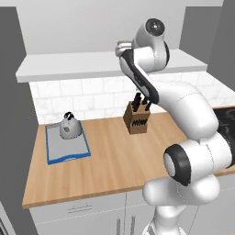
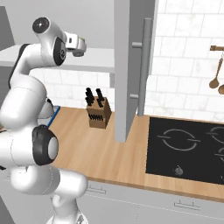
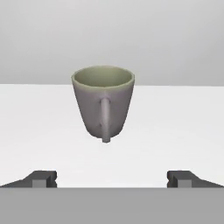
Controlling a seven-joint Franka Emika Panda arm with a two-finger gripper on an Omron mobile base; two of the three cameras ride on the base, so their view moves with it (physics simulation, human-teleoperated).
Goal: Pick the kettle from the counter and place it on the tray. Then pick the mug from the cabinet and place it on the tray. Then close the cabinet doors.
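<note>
The grey-beige mug (image 3: 103, 103) stands upright on the white cabinet shelf floor (image 3: 175, 127), its handle turned toward me. My gripper (image 3: 111, 179) is open just in front of it; the fingertips (image 3: 42, 178) are spread wider than the mug and do not touch it. In the base views the arm reaches up to the cabinet shelf (image 1: 82, 66). Down on the counter (image 1: 114, 156), the silver-grey kettle (image 1: 69, 126) sits on the far end of the blue-rimmed tray (image 1: 69, 149). An open cabinet door (image 2: 127, 70) with a silver bar handle (image 2: 145, 65) hangs to the right of the arm.
A brown knife block (image 1: 137, 117) stands at the back of the counter, between the tray and the black stovetop (image 2: 188, 148). Wooden utensils (image 2: 215, 65) hang on the tiled wall at far right. Another grey door panel (image 1: 11, 119) stands at the left edge.
</note>
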